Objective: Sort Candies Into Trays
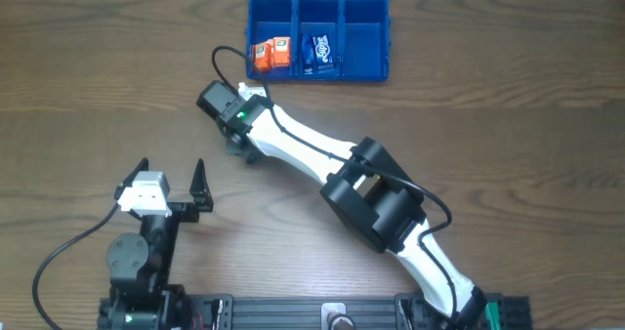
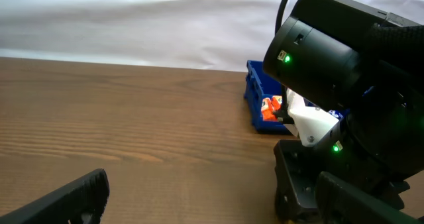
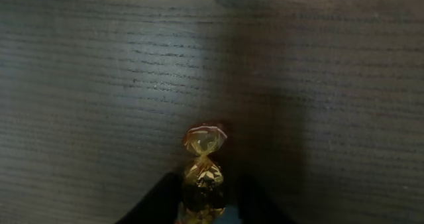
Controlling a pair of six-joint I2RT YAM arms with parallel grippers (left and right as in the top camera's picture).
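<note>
1. Up at the far side of the wooden surface (image 1: 508, 125) sits one blue tray (image 1: 352, 76), split into three compartments side by side.
2. Its left compartment (image 1: 271, 18) holds orange candies (image 1: 270, 55). There seem to be two, pressed together against the near wall, and the left wrist view shows them too (image 2: 270, 109).
3. Its middle compartment (image 1: 319, 18) holds blue-wrapped candies (image 1: 319, 54). They look like two, one overlapping the other, though the count is hard to settle.
4. Its right compartment (image 1: 364, 37) shows only its blue floor.
5. At the near left of the surface, the left gripper (image 1: 172, 177) sits close to its base and well apart from the tray. Its fingers (image 1: 201, 179) are spread wide with nothing between them.
6. Farther right, the right arm reaches across the middle. This puts the right gripper (image 1: 239, 143) near the tray's left near corner, outside the tray.
7. In the right wrist view, its fingers are closing around one gold-wrapped candy (image 3: 202, 177), whose twisted end sticks out past the fingertips over bare wood. Whether the candy touches the surface cannot be told.
8. Count: one tray, three compartments, about two orange candies, about two blue candies, one gold candy and two grippers.
</note>
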